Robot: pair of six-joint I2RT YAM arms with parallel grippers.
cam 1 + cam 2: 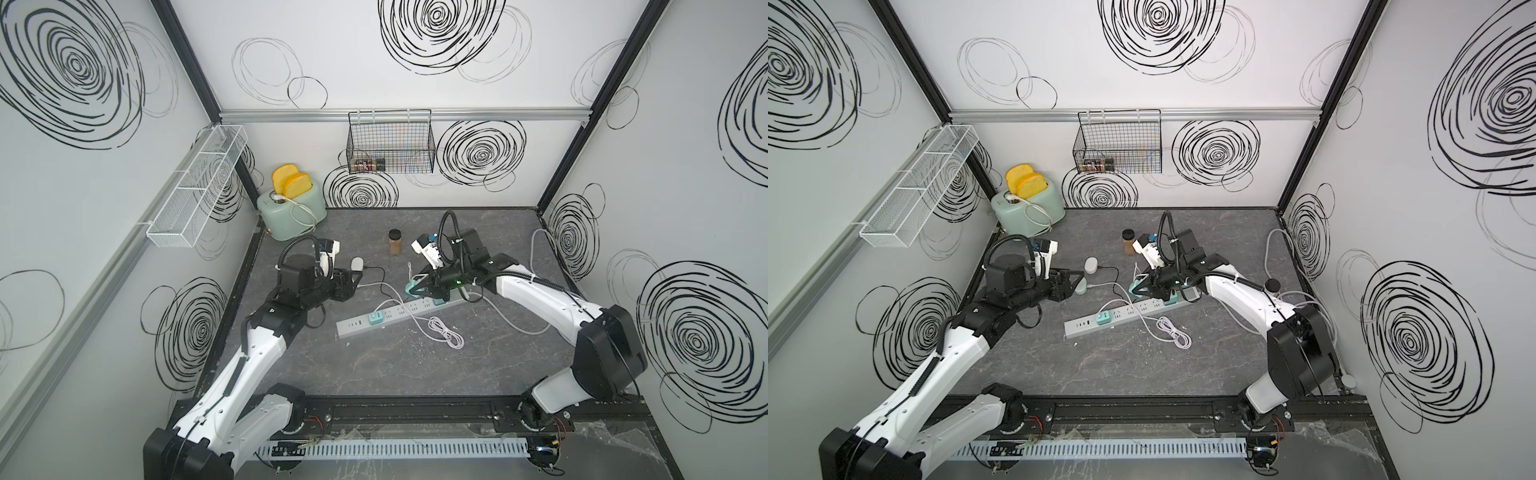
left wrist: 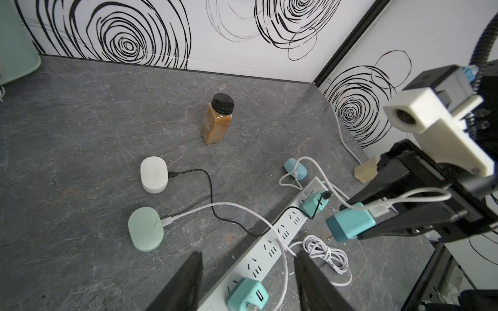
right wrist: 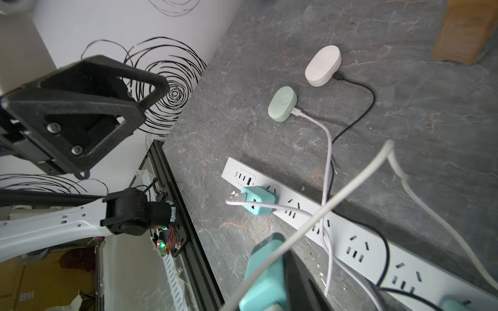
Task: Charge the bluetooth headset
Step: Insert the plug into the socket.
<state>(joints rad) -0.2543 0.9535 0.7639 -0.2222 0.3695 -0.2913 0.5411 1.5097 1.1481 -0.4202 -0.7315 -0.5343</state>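
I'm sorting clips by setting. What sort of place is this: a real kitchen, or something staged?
Probably a staged robot test cell, not a real kitchen: panel walls printed with black swirls, the left arm and right arm mounted on a black rail, and props such as a toaster and power strip.

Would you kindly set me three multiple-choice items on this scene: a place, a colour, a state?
1. The brown bottle stands: A on the table; B in the white basket; C on the toaster.
2. The cable in the white case is: A white; B red; C black.
3. The teal adapter in the right gripper is: A lying flat; B held above the power strip, prongs bare; C plugged in.
1 A: it stands upright on the table. 2 C: the cable entering it is black. 3 B: the jaws clamp it clear of the strip.
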